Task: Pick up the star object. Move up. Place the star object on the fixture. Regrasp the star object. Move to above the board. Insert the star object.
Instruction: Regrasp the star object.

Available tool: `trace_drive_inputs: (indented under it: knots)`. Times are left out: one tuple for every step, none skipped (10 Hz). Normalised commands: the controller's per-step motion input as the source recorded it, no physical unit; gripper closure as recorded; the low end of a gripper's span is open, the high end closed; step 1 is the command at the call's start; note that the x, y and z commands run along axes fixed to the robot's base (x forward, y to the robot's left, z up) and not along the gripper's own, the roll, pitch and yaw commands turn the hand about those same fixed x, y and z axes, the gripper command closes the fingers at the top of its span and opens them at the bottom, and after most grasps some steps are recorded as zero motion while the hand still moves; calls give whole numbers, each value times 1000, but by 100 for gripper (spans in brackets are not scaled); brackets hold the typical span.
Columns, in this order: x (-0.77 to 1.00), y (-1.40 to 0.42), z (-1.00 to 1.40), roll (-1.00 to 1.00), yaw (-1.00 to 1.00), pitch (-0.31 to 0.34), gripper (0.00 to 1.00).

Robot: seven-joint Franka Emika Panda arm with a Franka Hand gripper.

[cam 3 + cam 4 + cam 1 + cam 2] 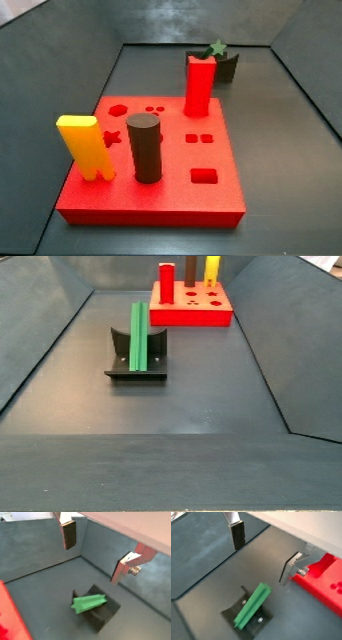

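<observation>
The star object [138, 334], a long green ridged peg, leans at a slant in the dark fixture [138, 371] on the grey floor. Both wrist views look down on it: the star object [89, 602] [252, 605] rests on the fixture [103, 614] [232, 611]. My gripper [95, 553] [264, 552] hangs open well above it, with nothing between its fingers [69, 536] [237, 534]. The red board [174, 195] [194, 316] lies apart from the fixture. Neither side view shows the gripper.
On the board stand a yellow notched peg [84, 147], a dark brown cylinder peg [143, 148] and a red peg [199, 85]. Grey walls enclose the floor. The board's edge [324, 579] [13, 619] shows in both wrist views.
</observation>
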Motion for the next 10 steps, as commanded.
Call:
trace_drive_inputs:
  knots:
    - [75, -31, -6, 1000, 27, 86, 0]
    - [83, -35, -5, 1000, 31, 96, 0]
    - [104, -40, -14, 1000, 44, 126, 0]
    - [115, -43, -12, 1000, 55, 146, 0]
    - [126, -48, -12, 1000, 70, 169, 0]
    - [146, -50, -13, 1000, 98, 199, 0]
    - [165, -54, -18, 1000, 126, 219, 0]
    - [179, -54, -19, 1000, 150, 233, 0]
    - [207, -57, -14, 1000, 214, 262, 0]
    - [231, -58, -19, 857, 242, 244, 0]
